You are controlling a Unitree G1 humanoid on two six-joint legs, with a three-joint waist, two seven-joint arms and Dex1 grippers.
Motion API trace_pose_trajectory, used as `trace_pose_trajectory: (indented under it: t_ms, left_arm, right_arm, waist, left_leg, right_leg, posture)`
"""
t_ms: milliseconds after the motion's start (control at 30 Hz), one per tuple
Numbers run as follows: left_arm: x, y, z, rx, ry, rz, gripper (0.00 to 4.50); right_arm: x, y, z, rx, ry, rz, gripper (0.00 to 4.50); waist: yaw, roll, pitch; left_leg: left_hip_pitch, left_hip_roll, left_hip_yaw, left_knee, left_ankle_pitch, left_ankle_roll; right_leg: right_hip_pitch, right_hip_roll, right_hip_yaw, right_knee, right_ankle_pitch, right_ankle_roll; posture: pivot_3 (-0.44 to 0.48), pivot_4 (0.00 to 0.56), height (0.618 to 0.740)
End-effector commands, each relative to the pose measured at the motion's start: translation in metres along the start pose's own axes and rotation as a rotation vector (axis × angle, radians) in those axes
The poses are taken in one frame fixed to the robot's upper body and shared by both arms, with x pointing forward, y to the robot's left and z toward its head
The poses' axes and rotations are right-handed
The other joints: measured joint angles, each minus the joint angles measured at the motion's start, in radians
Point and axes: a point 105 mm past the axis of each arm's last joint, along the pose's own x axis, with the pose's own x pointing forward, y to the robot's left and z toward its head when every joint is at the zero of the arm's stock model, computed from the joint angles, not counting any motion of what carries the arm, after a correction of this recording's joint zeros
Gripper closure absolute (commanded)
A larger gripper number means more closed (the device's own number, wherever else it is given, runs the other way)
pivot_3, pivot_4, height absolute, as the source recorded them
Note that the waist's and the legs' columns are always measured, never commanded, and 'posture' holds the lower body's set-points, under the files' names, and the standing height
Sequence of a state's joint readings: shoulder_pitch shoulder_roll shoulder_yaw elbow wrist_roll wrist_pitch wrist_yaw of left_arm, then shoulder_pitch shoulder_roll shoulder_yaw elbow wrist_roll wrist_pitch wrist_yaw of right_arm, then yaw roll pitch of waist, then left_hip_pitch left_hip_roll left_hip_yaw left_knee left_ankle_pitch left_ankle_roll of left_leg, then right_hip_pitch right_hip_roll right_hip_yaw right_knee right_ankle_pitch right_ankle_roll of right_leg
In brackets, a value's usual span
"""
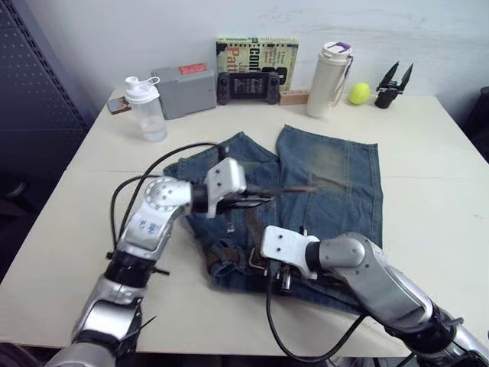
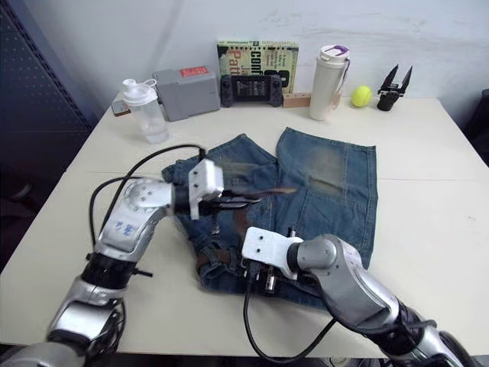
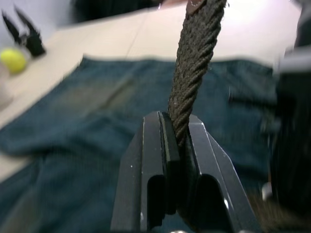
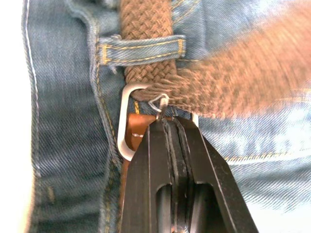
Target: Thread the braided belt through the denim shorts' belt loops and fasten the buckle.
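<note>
- The denim shorts [image 1: 321,191] lie flat on the table [image 1: 428,153], waistband toward the robot and legs pointing at the far wall.
- The left gripper [image 3: 177,133] has its two fingers [image 3: 155,160] pinched shut on the braided belt [image 3: 194,63]. The strap comes straight out from between the fingertips and runs on past them, held up in the air above the denim.
- From the head cameras, that free belt end sticks out beyond the left fingertips over the middle of the shorts, well clear of the cloth.
- The right gripper [image 4: 171,127] sits down at the waistband with its fingers pressed together, hardly any gap at all. The tips are right at the buckle [image 4: 127,121]; looks like they're pinching the buckle's leather end, but I can't tell for sure what's actually between them.
- Just beyond the right fingertips the belt passes under one of the belt loops [image 4: 141,48], so it's threaded there. The silver buckle frame lies between that loop and the fingertips, touching the denim.
- A second stretch of belt sweeps off to one side of the right fingertips, blurred.
- Back of the table: a shaker bottle [image 1: 147,108], grey box [image 1: 185,90], book [image 1: 256,57], white tumbler [image 1: 328,80] and a tennis ball [image 1: 359,93].
</note>
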State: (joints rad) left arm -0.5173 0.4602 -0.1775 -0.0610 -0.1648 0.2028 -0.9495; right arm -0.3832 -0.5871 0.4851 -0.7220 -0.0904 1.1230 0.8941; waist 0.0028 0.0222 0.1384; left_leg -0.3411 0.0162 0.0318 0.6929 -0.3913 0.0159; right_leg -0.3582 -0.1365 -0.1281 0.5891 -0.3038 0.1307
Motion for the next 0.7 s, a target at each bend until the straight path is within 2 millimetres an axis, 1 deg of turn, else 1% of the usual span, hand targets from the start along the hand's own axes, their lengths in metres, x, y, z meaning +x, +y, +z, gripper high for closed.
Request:
trace_pose_trajectory:
  t_ms: [33,133,200,267,500,633,667,700]
  left_arm:
    - [-0.018,-0.005,-0.005,0.113,0.057,0.034,4.50]
    - [-0.034,-0.012,-0.020,0.137,0.130,0.034,4.50]
    - [-0.040,-0.017,-0.025,0.156,0.164,0.027,4.50]
    - [-0.044,-0.018,-0.027,0.157,0.175,0.033,4.50]
    - [-0.053,-0.021,-0.029,0.185,0.223,0.056,4.50]
    - [-0.055,-0.022,-0.030,0.198,0.244,0.051,4.50]
    - [-0.056,-0.022,-0.030,0.203,0.249,0.047,4.50]
    - [-0.056,-0.022,-0.030,0.204,0.251,0.046,4.50]
  right_arm:
    - [-0.007,-0.001,-0.004,0.155,-0.018,-0.022,4.38]
    - [-0.018,-0.009,0.007,0.210,-0.092,-0.072,4.38]
    - [-0.025,-0.012,0.017,0.259,-0.164,-0.091,4.38]
    - [-0.030,-0.013,0.022,0.280,-0.199,-0.099,4.38]
    - [-0.051,-0.010,0.029,0.335,-0.297,-0.134,4.38]
    - [-0.060,-0.003,0.028,0.302,-0.327,-0.162,4.38]
    - [-0.061,0.002,0.029,0.268,-0.341,-0.146,3.82]
    - [-0.062,0.006,0.029,0.247,-0.354,-0.127,3.57]
  waist:
    - [0.002,0.001,0.004]
    - [0.001,0.000,0.012]
    - [0.001,0.000,0.021]
    - [0.002,-0.001,0.026]
    - [-0.003,-0.001,0.029]
    - [-0.003,-0.001,0.030]
    - [-0.003,0.000,0.030]
    - [-0.002,-0.001,0.030]
  left_leg:
    - [-0.004,-0.001,-0.001,0.001,0.000,0.000]
    - [-0.017,-0.003,-0.002,0.006,0.000,0.001]
    - [-0.017,-0.005,0.001,0.006,0.001,0.001]
    - [-0.018,-0.004,0.003,0.006,0.001,0.001]
    - [-0.018,-0.003,0.005,0.005,0.002,0.000]
    - [-0.017,-0.003,0.006,0.005,0.002,0.000]
    - [-0.017,-0.003,0.006,0.005,0.002,0.000]
    - [-0.017,-0.003,0.006,0.004,0.002,0.000]
  right_leg:
    - [-0.003,0.000,-0.001,0.001,0.000,0.000]
    - [-0.014,0.001,-0.002,0.003,0.000,0.001]
    - [-0.015,0.001,-0.002,0.003,0.001,0.001]
    - [-0.016,0.002,-0.002,0.004,0.001,0.001]
    - [-0.018,0.004,-0.001,0.005,0.001,0.001]
    - [-0.019,0.004,0.000,0.006,0.001,0.001]
    - [-0.019,0.004,0.000,0.006,0.001,0.001]
    - [-0.019,0.004,0.000,0.005,0.001,0.001]
  posture:
    - [0.000,0.150,0.731]
    - [0.000,0.150,0.731]
    - [0.000,0.150,0.731]
    - [0.000,0.150,0.731]
    - [0.000,0.150,0.731]
    - [0.000,0.150,0.731]
    - [0.000,0.150,0.731]
    - [0.000,0.150,0.731]
